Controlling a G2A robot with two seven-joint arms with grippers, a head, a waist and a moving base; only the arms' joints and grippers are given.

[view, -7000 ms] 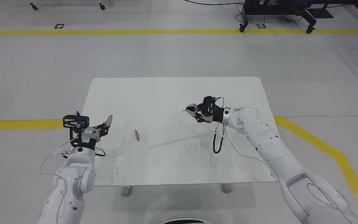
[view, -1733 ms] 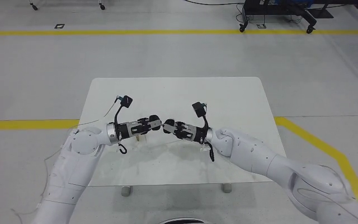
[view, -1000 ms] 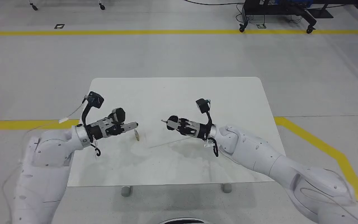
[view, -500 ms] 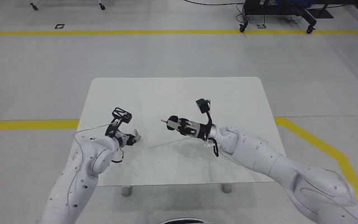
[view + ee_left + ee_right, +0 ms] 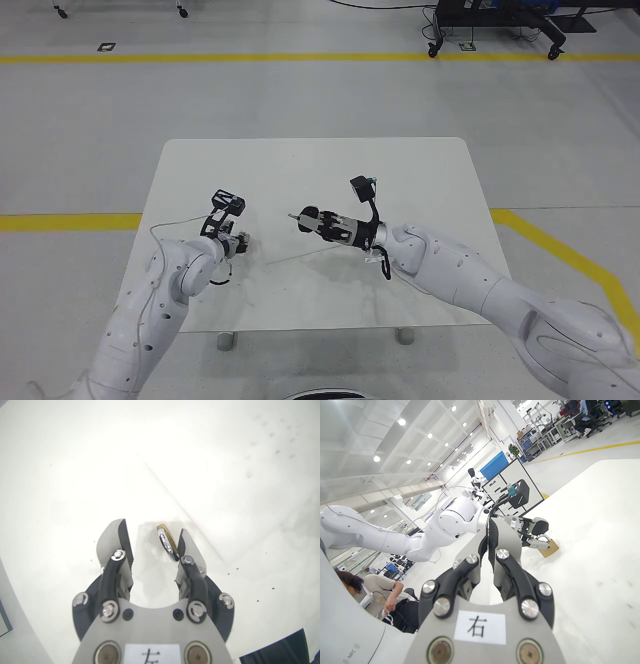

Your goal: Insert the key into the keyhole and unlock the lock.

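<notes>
Lock [image 5: 167, 543], brass with a silver shackle, stands on edge on the white table [image 5: 75, 462]. It sits between the spread fingers of my left gripper [image 5: 152, 531], close against one finger and apart from the other. My right gripper [image 5: 491, 525] hangs over the table's middle, well apart from it. Its fingers are pressed together on the key [image 5: 293, 215], whose thin tip pokes out toward my left arm.
</notes>
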